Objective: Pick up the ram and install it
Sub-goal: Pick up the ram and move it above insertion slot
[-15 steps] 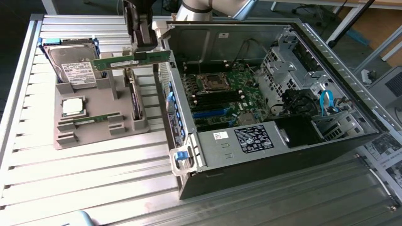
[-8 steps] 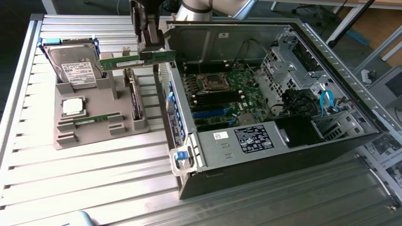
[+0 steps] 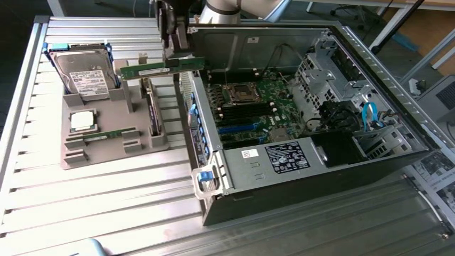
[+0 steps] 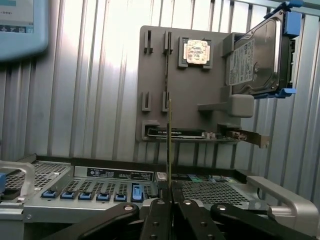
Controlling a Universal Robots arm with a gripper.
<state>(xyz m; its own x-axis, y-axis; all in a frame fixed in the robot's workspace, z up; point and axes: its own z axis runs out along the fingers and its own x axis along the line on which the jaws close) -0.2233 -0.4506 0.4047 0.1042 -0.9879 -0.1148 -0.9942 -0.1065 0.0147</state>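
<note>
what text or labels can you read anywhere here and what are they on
Nothing can be read clearly.
Label on the ram: too small
Label on the hard drive: print blurred
black sticker in the computer case: too small
white sticker beside it: too small
black strip label, wrist view: blurred

Lab or workshop: opened PC tower (image 3: pixel 306 186) on slatted metal bench (image 3: pixel 106 197), grey parts jig (image 3: pixel 106 154), robot arm (image 3: pixel 221 8) overhead.

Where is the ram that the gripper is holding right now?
In the exterior view the ram hangs clamped in the gripper, between the gray parts holder on that view's left and the open computer case on its right.
</note>
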